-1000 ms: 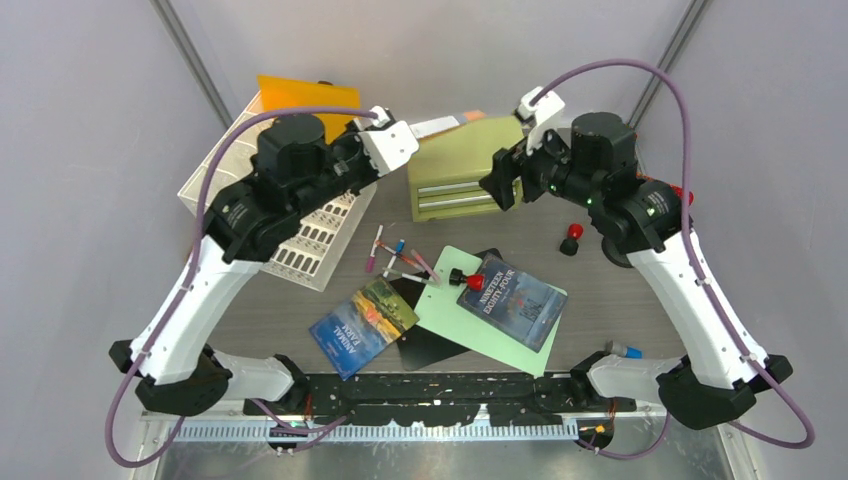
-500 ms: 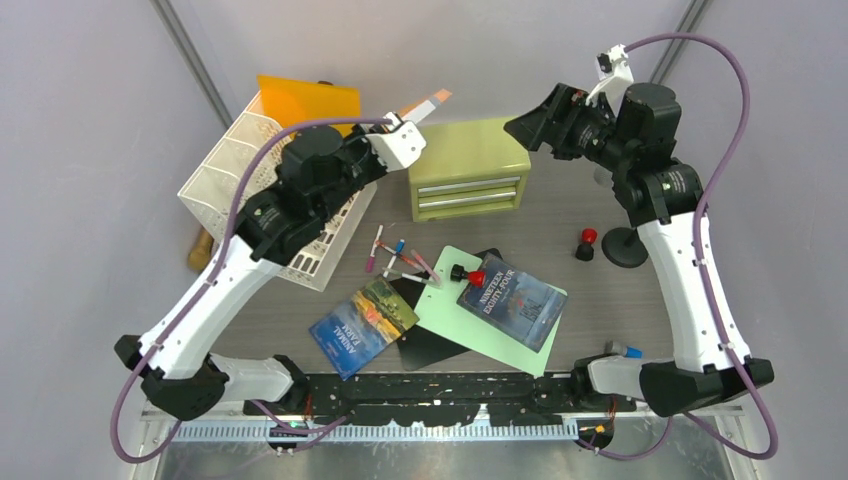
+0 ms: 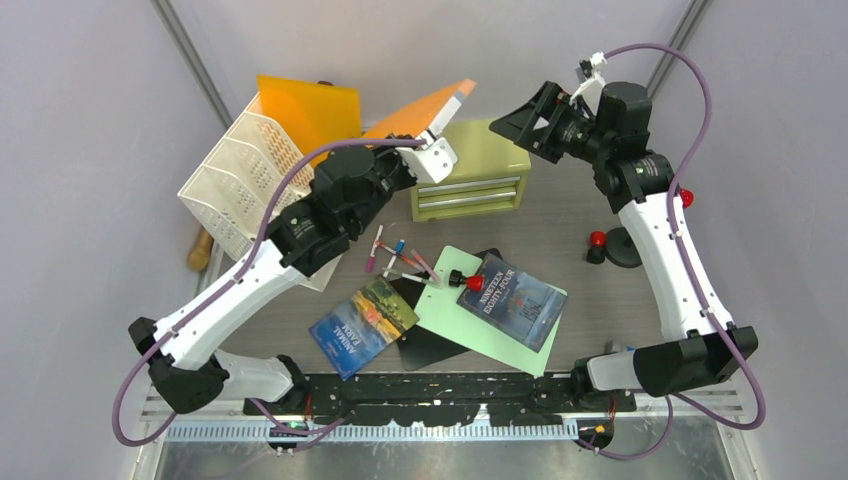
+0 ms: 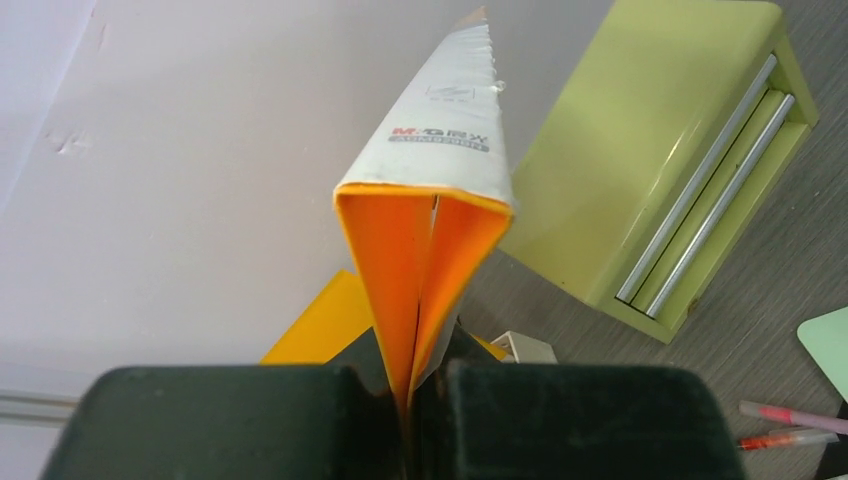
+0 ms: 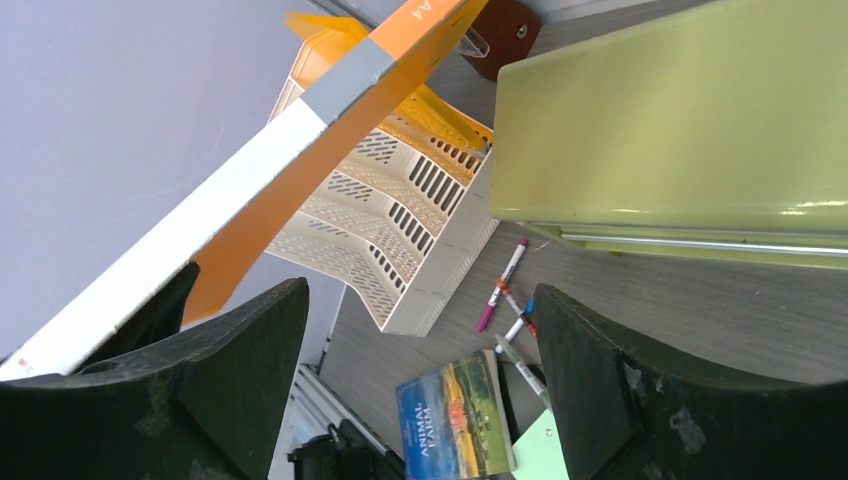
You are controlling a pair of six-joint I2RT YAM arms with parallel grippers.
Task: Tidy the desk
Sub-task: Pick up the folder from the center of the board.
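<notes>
Tidying looks barely begun: markers (image 3: 400, 255), a green sheet (image 3: 450, 312) and books titled "Animal Farm" (image 3: 362, 326) and "Nineteen Eighty-Four" (image 3: 512, 300) lie loose across the desk (image 3: 600, 300), none put away. The left gripper (image 4: 412, 400) is clamped on an orange folder (image 4: 400, 260) marked "A4", raised between the white file tray (image 3: 240, 180) and the green cabinet (image 3: 465, 160). The right gripper (image 5: 420, 335) hangs near the cabinet, jaws wide apart and holding nothing.

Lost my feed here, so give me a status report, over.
Left gripper shut on folder, in the air. Right gripper open, empty. Desk cluttered: books, pens loose. Cabinet beside folder.
</notes>
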